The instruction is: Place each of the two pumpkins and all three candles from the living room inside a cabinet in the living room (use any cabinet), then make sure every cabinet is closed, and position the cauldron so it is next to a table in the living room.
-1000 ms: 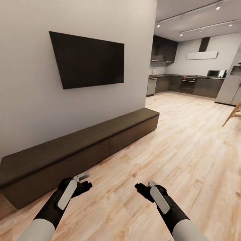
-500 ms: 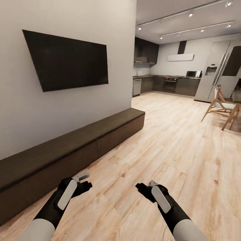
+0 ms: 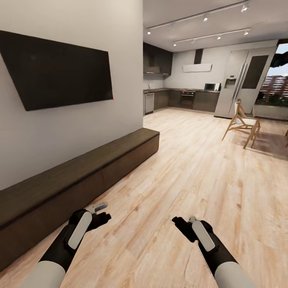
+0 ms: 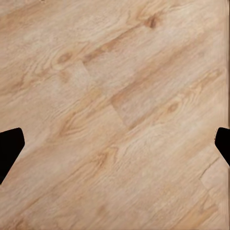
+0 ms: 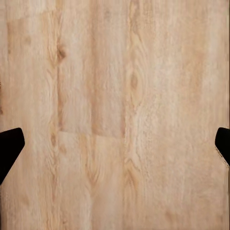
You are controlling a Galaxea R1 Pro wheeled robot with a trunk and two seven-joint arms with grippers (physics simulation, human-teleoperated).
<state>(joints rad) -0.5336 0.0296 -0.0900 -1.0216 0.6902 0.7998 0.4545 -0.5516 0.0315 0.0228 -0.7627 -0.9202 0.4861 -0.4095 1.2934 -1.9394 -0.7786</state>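
phase: in transit, task objects not located | cabinet (image 3: 80, 176): left of frame under the wall TV (image 3: 56, 70), drawers shut | left gripper (image 3: 102, 214), right gripper (image 3: 185, 225): jaws spread wide, empty, carried low over floor (image 3: 192, 168), likely for travel

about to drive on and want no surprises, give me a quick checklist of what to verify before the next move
1. Left hand empty: ok, the left wrist view has bare floor between wide-apart fingertips.
2. Right hand empty: ok, the right wrist view has plain floor between its fingertips.
3. Cabinet closed: ok, the drawer fronts in the head view sit flush.
4. Floor ahead free of obstacles: ok as far as the head view reaches.
5. Chair out of the path: ok, it stands far off to the right.
6. Pumpkins, candles and cauldron located: cannot tell.
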